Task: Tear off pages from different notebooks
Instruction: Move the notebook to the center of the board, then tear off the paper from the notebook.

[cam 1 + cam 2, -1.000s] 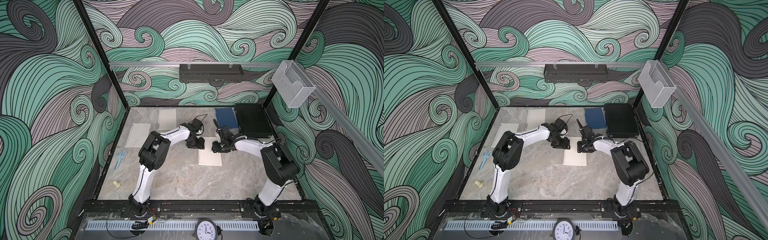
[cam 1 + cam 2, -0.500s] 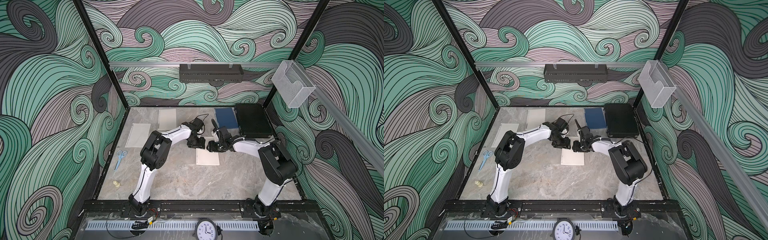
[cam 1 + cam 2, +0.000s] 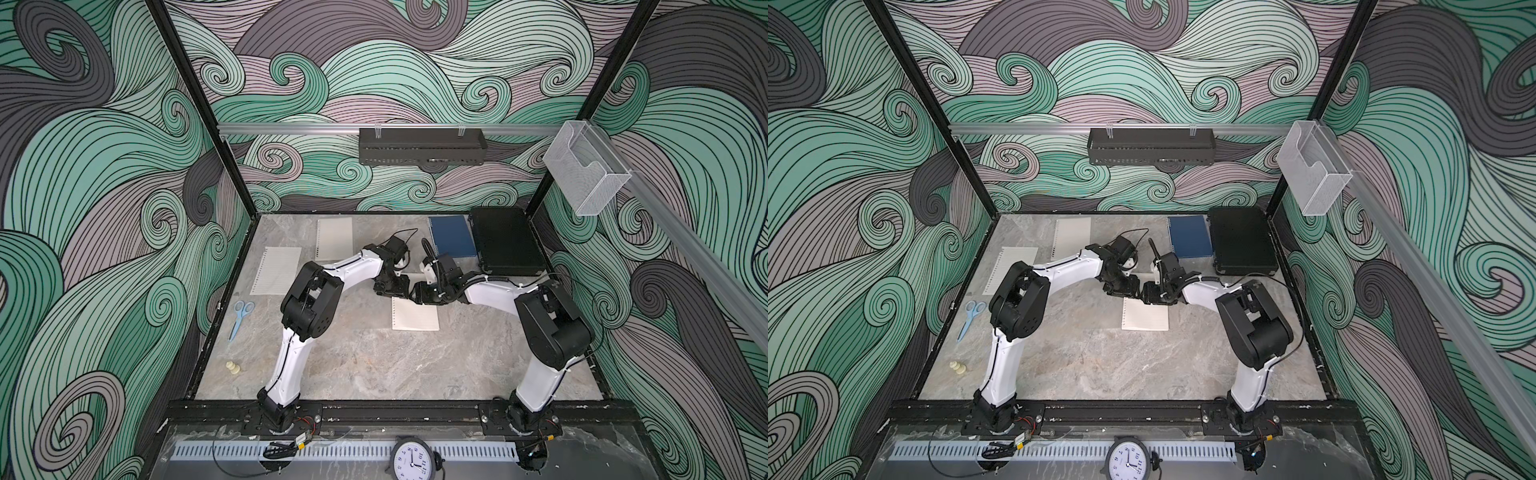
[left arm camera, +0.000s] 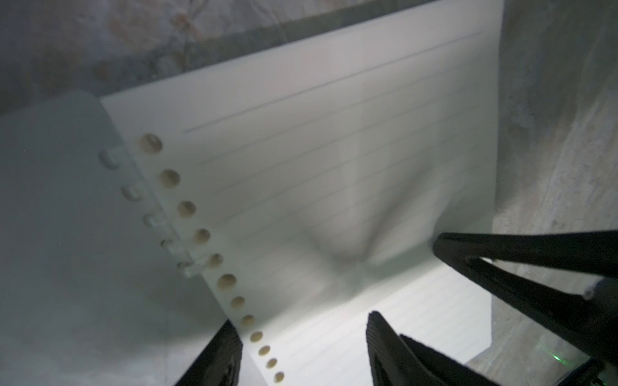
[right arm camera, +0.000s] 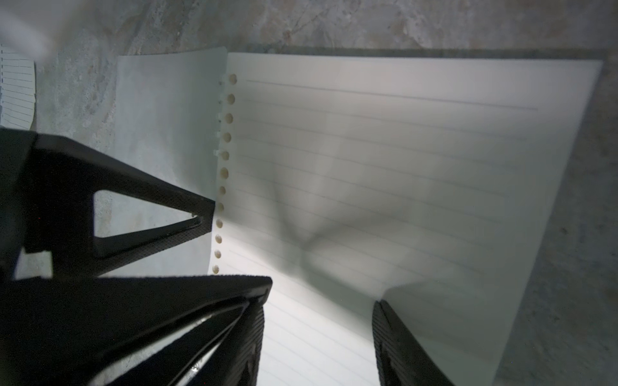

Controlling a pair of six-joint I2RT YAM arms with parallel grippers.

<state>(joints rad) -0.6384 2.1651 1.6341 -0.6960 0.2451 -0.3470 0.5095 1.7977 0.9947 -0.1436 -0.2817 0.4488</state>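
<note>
A cream-paged notebook (image 3: 415, 314) (image 3: 1145, 319) lies open mid-table, its clear cover (image 5: 164, 133) folded flat beside the punched holes. My left gripper (image 3: 391, 289) (image 4: 301, 344) is open at the notebook's far end, straddling the hole edge. My right gripper (image 3: 420, 294) (image 5: 319, 334) is open just beside it over the same top page (image 4: 334, 133) (image 5: 384, 150), which buckles up near the fingers. A dark blue notebook (image 3: 453, 236) lies shut at the back. Two loose pages lie back left: a white lined one (image 3: 277, 270) and a cream one (image 3: 333, 237).
A flat black case (image 3: 505, 245) sits at the back right beside the blue notebook. Blue scissors (image 3: 240, 318) and a small cream object (image 3: 232, 368) lie near the table's left edge. A black shelf (image 3: 422, 145) hangs on the back wall.
My right gripper has slid left, close up to the left gripper. The cream notebook has shifted slightly left with it. The left jaws have narrowed a little.
</note>
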